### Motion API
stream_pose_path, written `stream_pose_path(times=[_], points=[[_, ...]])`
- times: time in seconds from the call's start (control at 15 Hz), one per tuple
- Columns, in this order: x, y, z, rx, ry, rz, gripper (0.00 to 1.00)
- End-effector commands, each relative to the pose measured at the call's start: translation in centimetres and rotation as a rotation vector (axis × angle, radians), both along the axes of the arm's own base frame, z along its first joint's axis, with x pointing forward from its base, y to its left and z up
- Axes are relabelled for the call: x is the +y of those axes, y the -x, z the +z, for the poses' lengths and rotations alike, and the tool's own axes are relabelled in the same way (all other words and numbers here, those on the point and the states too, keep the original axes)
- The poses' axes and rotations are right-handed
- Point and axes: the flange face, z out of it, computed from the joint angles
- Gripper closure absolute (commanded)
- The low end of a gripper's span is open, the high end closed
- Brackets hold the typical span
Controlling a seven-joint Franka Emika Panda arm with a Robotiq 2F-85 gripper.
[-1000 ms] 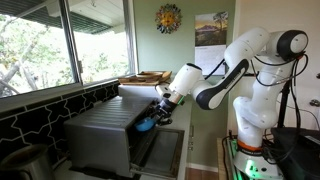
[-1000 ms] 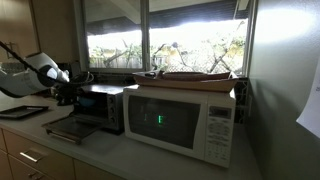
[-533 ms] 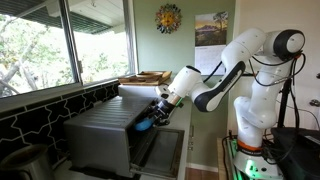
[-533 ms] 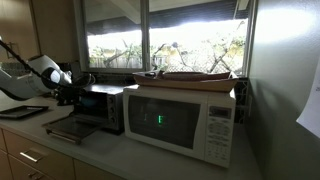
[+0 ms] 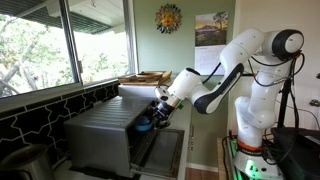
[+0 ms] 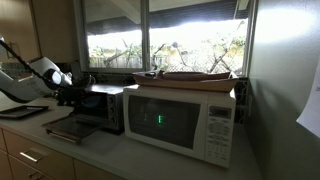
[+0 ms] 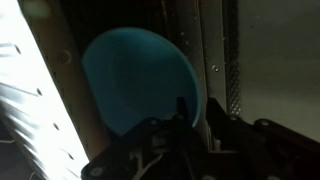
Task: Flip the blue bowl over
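The blue bowl is at the open front of the grey metal toaster oven, my fingers opening to let go of its rim. In the wrist view the blue bowl fills the dark middle and stands on edge, with my gripper opening at its right rim. My gripper reaches just inside the oven mouth. In an exterior view my gripper is at the toaster oven front, and the bowl is hidden there.
The oven's door hangs open below the gripper. A white microwave stands beside the oven with a flat basket on top. A window and dark tiled wall run behind the appliances.
My gripper has begun to open, letting go of the bowl's rim. Otherwise nothing has moved.
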Motion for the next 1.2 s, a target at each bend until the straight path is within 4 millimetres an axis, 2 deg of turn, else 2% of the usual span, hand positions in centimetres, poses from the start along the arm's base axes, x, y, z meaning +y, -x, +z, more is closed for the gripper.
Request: stream_pose_path(times=[0.0, 0.27, 0.4, 1.13], points=[[-0.1, 0.3, -0.1, -0.016, -0.014, -0.009, 0.42], [0.0, 0.3, 0.1, -0.023, -0.026, -0.015, 0.11], [-0.1, 0.4, 0.4, -0.030, -0.033, -0.016, 0.00], [-0.9, 1.4, 1.9, -0.060, -0.016, 0.084, 0.00]])
